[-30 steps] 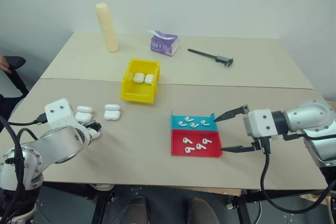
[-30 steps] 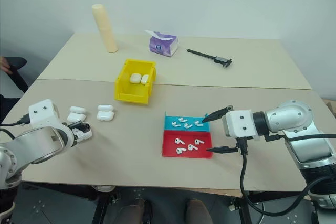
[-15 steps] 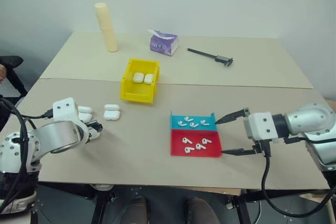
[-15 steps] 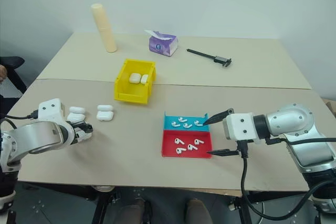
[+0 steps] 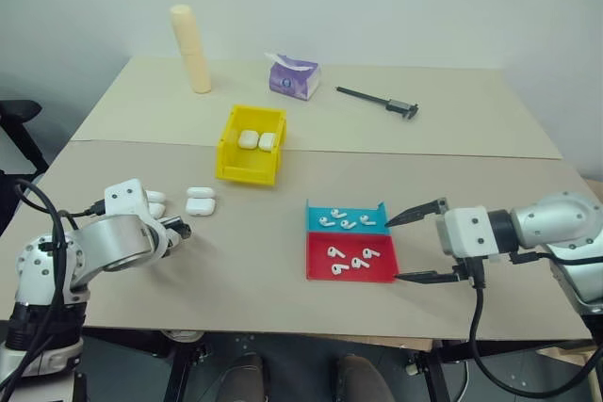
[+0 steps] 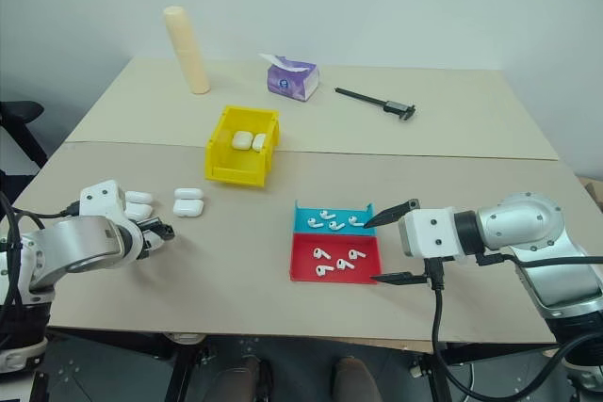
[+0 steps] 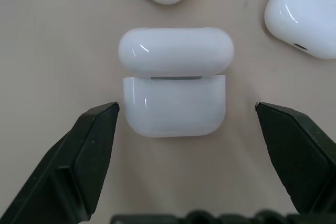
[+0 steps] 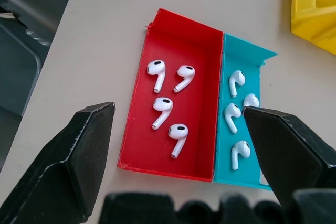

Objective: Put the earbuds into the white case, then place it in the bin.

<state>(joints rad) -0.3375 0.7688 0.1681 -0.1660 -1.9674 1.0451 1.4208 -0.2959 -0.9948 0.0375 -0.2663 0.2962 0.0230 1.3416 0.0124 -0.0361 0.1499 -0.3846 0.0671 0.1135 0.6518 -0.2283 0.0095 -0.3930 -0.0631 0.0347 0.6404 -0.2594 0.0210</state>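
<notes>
The earbuds (image 8: pixel 173 100) were tiny glossy white pieces with short stems, lying in a divided tray in two groups of four: one group at 6 o'clock, near the front edge of the table, the other just behind it toward 12. The case (image 7: pixel 175 82), glossy white and rounded, lay flat with its lid open, out at 9 o'clock among others alike. The bin (image 5: pixel 252 144), bright yellow with tall walls, stood upright toward 11 o'clock and held two white cases side by side.
</notes>
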